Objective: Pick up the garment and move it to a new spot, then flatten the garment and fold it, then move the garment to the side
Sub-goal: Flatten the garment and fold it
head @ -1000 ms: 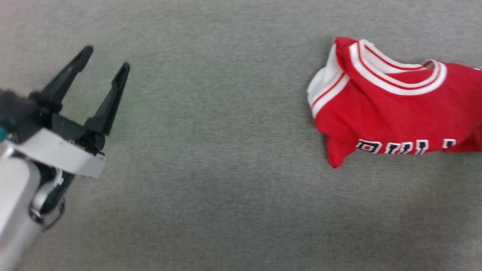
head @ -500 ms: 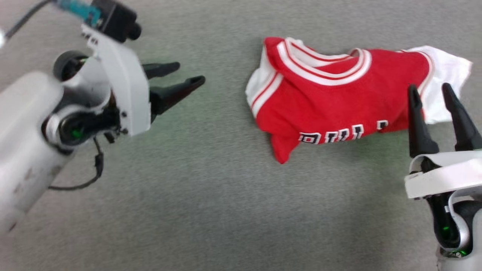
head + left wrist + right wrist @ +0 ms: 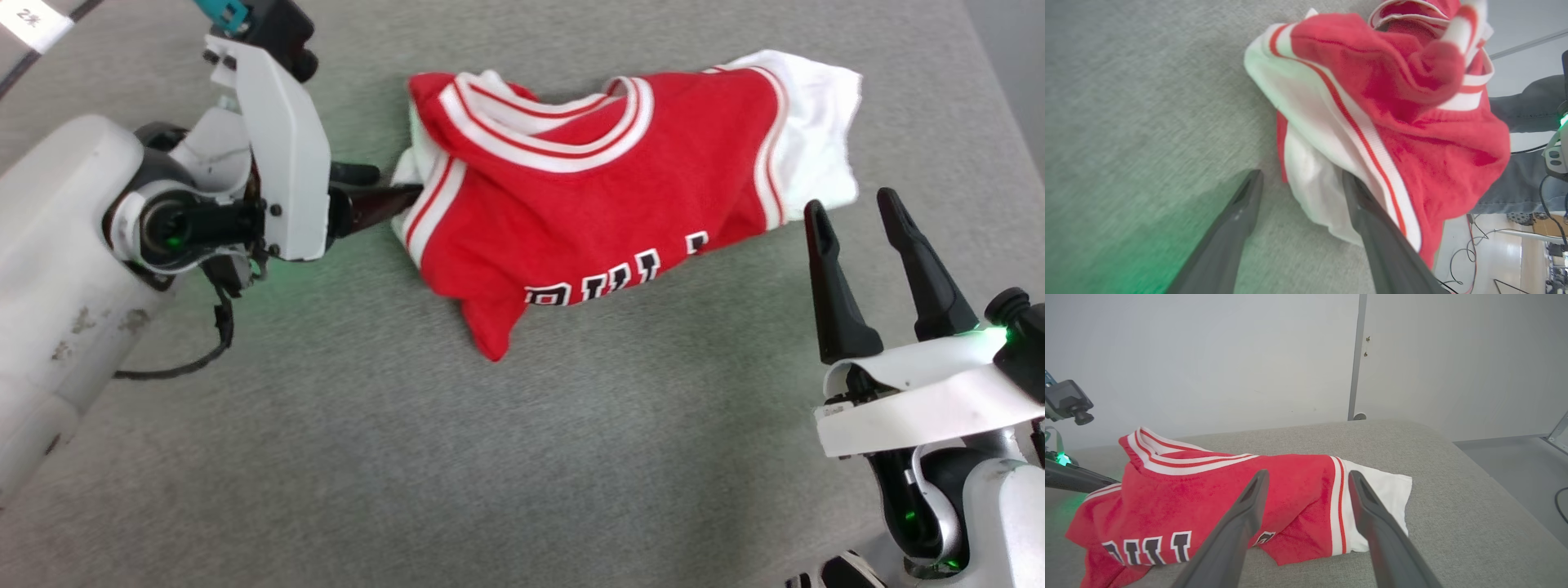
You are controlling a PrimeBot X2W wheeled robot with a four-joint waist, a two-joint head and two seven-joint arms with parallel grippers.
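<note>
The garment (image 3: 588,188), a red jersey with white sleeves and striped collar, lies crumpled on the grey table. My left gripper (image 3: 392,184) points sideways at its left end, open, fingertips touching the white sleeve. In the left wrist view that sleeve (image 3: 1310,192) bulges into the gap of the open left gripper (image 3: 1301,176), against the right finger. My right gripper (image 3: 849,204) stands open just short of the right sleeve (image 3: 816,139), holding nothing. The right wrist view shows the right gripper (image 3: 1308,473) aimed at the garment (image 3: 1208,486) near its striped armhole trim.
Grey fabric covers the table (image 3: 490,449), whose right edge (image 3: 988,82) runs close to the right sleeve. A pale wall (image 3: 1208,355) and door frame (image 3: 1354,355) stand behind. Beyond the table a grey trouser leg (image 3: 1527,102) shows above cables on the floor (image 3: 1457,257).
The head camera has swung, shifting the whole picture left. My left gripper has closed the gap to the garment's left sleeve and now touches it. The right gripper has come into view.
</note>
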